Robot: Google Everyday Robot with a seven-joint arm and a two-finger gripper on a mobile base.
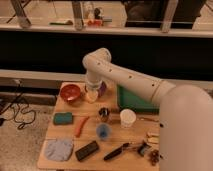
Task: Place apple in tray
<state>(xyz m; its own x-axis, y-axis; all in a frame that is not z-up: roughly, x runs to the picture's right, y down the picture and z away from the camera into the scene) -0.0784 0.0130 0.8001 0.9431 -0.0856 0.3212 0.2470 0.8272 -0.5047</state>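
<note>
- Your arm is reaching from the lower right toward the upper middle of the frame, and the hand (92, 90) is hanging right at the apple (91, 97).
- The hand is nearly shut, but you cannot tell whether it is gripping anything.
- The apple is showing between the red bowl (70, 92) and the purple bowl (102, 89), at the far edge of the bench (67, 134).
- The tray (129, 102) is lying right of centre, partly hidden behind your arm, apart from the apple.
</note>
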